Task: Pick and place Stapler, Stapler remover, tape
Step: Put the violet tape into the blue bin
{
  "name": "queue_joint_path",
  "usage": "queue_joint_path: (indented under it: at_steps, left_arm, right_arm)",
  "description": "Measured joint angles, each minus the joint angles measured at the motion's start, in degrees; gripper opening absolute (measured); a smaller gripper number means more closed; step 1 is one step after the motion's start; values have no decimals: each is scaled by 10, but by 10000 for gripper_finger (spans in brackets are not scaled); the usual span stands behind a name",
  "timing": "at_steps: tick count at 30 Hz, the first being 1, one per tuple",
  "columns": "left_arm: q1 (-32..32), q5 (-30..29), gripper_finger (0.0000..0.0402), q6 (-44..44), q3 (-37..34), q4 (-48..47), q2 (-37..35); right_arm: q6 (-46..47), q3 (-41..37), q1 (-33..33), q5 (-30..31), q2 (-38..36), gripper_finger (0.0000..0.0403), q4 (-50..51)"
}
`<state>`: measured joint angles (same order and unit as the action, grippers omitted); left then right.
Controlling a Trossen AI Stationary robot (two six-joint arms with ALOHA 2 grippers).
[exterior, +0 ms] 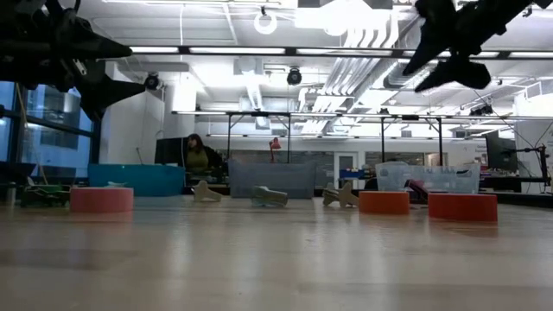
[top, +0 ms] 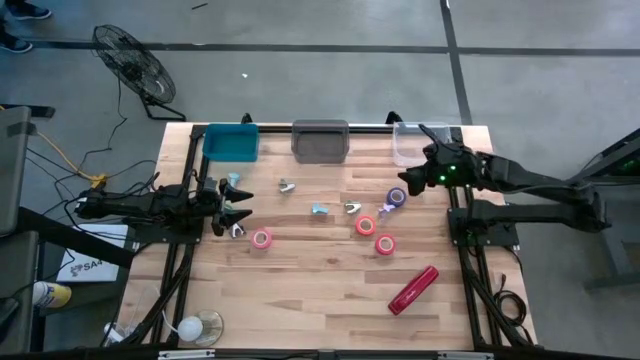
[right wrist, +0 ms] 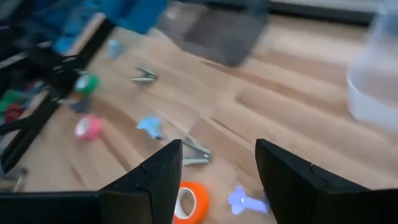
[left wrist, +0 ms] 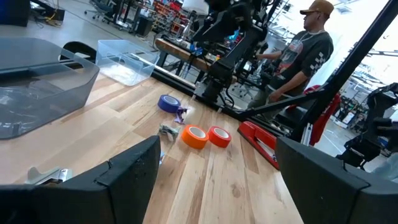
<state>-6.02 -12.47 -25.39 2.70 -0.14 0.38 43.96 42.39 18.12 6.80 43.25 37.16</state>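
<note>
Pale wood planks form the tabletop point(top: 320, 290), set on a grey concrete floor with a black floor fan point(top: 133, 62) beyond its far left corner. Along the far edge stand a teal bin point(top: 231, 141), a grey bin point(top: 320, 140) and a clear bin point(top: 410, 146). The red stapler point(top: 413, 289) lies near the front right, apart from the tape rolls point(top: 375, 234). The left hand point(top: 236, 203) hovers open at the left edge; the right hand point(top: 408, 181) hangs open near the clear bin. A person point(left wrist: 309, 46) stands in the workshop behind.
</note>
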Motion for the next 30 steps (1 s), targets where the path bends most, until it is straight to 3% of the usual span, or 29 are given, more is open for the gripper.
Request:
queue_joint_path:
  at_steps: [7, 18, 30]
  left_arm:
    - [0, 0, 312, 0, 0, 0, 0]
    - [0, 0, 312, 0, 0, 0, 0]
    - [0, 0, 312, 0, 0, 0, 0]
  right_arm:
    - [145, 0, 0, -5, 72, 195, 43]
    - [260, 0, 0, 4, 167, 195, 48]
    - [280, 0, 3, 29, 236, 195, 88]
